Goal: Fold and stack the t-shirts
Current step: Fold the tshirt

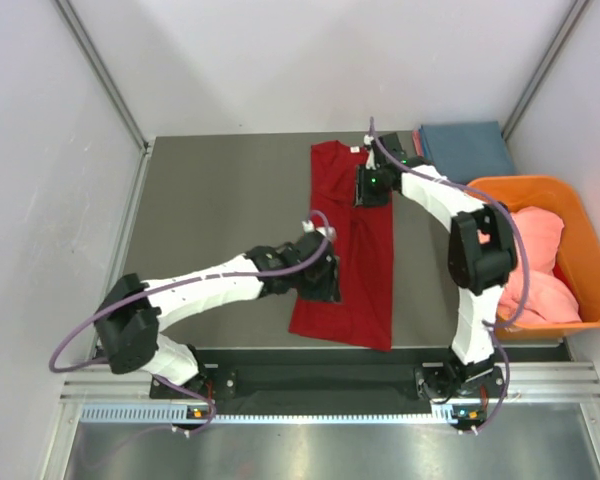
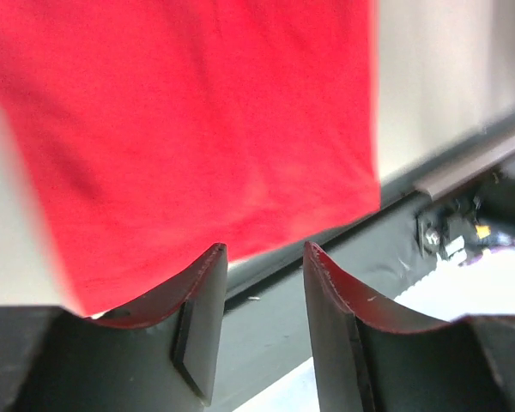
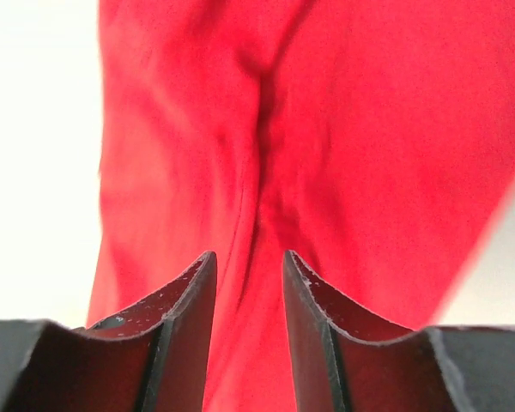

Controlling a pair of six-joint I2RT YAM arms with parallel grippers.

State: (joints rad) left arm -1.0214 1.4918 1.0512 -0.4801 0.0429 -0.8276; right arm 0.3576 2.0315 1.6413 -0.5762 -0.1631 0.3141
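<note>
We see the left claw (image 1: 318,280) low over the near left part of the red t-shirt (image 1: 365,270). Its two fingers stand apart with nothing between them, so it is loose and holds nothing. In its own camera the red cloth lies just past the fingertips, close to the near edge of the table (image 1: 210,200).

The red t-shirt lies flat in the middle of the table as a long narrow shape. It runs from close to the far edge almost to the near edge. Its neck, with a small white label (image 1: 356,149), points to the far edge.

The right claw (image 1: 372,188) is over the far end of the red t-shirt, just below the neck. Its fingers stand apart too and grip nothing, and we see creased red cloth under them.

A blue t-shirt (image 1: 465,150) lies folded in the far right corner. An orange tub (image 1: 525,183) sits at the right edge, and a pink t-shirt (image 1: 535,270) lies bunched up inside it
</note>
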